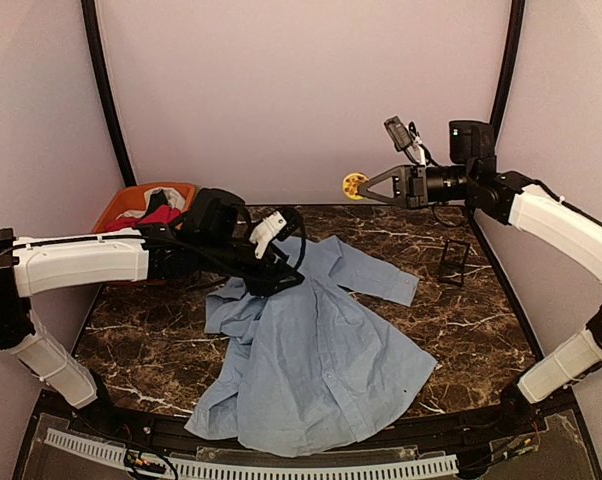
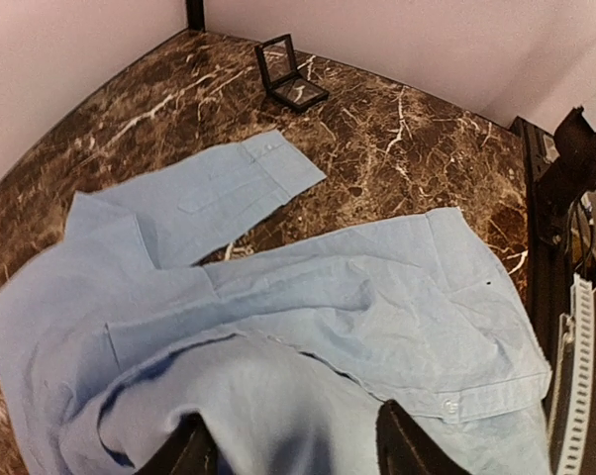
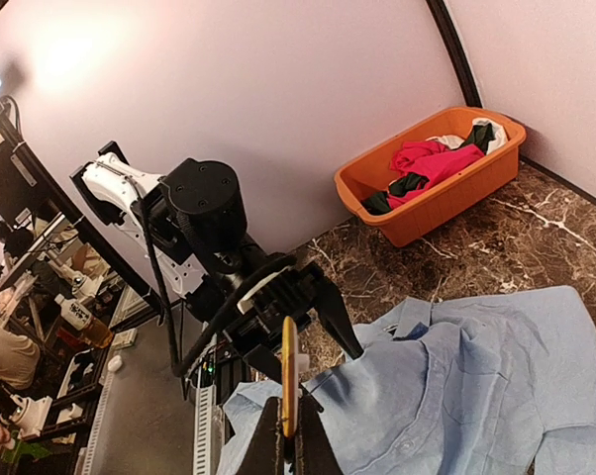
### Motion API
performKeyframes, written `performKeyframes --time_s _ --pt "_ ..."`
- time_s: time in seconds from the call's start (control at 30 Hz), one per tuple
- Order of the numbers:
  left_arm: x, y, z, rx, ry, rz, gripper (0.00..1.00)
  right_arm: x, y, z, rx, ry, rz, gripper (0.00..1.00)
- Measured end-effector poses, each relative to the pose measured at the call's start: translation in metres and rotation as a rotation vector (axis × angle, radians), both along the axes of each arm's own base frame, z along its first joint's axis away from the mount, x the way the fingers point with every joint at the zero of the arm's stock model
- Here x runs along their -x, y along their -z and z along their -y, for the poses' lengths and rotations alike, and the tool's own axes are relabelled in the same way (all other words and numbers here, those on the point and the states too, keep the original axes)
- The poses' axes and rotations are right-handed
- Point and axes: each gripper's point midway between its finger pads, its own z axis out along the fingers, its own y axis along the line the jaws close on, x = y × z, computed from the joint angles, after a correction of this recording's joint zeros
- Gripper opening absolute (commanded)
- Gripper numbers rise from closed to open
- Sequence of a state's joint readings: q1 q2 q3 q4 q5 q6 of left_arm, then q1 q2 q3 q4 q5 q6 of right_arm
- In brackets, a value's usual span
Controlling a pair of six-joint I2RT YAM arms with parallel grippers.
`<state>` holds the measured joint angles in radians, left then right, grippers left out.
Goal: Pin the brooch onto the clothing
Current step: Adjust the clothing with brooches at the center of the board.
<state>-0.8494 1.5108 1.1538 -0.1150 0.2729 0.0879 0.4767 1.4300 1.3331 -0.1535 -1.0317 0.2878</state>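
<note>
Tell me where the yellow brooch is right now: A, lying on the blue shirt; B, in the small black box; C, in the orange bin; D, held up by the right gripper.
D: the right gripper is shut on the yellow brooch, raised in the air, apart from the blue shirt.

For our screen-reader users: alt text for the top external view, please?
The right tool holds a small round yellow brooch up above a dark marble table, while the left tool is over a rumpled light blue button-up shirt spread there. An orange plastic bin of clothes stands back left.
</note>
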Motion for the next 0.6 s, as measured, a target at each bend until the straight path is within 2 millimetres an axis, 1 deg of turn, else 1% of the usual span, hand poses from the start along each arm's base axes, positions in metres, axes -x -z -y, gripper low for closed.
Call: performKeyframes --time_s 0.07,0.1,0.17,0.23,0.27,0.37,0.43,0.47,0.5,0.53,0.6 --pt "0.004 0.011 -0.005 -0.018 -0.001 -0.018 0.61 -0.001 0.004 0.001 0.007 0.006 -0.008 0.0" --pt "0.006 0.013 -0.008 -0.023 -0.004 -0.018 0.64 -0.002 0.008 0.001 0.013 0.008 -0.018 0.0" --pt "0.011 0.009 -0.019 -0.022 -0.01 -0.007 0.69 -0.004 0.015 0.001 0.023 0.014 -0.035 0.0" --pt "0.017 -0.003 -0.034 -0.009 -0.033 0.018 0.72 -0.006 0.018 0.001 0.027 0.017 -0.043 0.0" --pt "0.02 -0.013 -0.043 0.002 -0.045 0.035 0.72 -0.007 0.019 0.0 0.029 0.017 -0.046 0.0" --pt "0.029 -0.04 -0.068 0.024 -0.092 0.092 0.72 -0.009 0.022 -0.001 0.032 0.016 -0.053 0.0" --pt "0.032 -0.051 -0.082 0.022 -0.123 0.118 0.72 -0.01 0.024 -0.001 0.035 0.016 -0.058 0.0" --pt "0.033 -0.051 -0.087 0.007 -0.136 0.121 0.71 -0.01 0.025 -0.002 0.036 0.015 -0.061 0.0" --pt "0.033 -0.045 -0.091 -0.021 -0.146 0.113 0.71 -0.01 0.026 -0.002 0.036 0.013 -0.063 0.0" --pt "0.033 -0.035 -0.094 -0.055 -0.153 0.098 0.72 -0.011 0.027 -0.002 0.037 0.012 -0.066 0.0" --pt "0.03 -0.008 -0.098 -0.14 -0.164 0.061 0.72 -0.01 0.027 -0.002 0.036 0.01 -0.07 0.0"
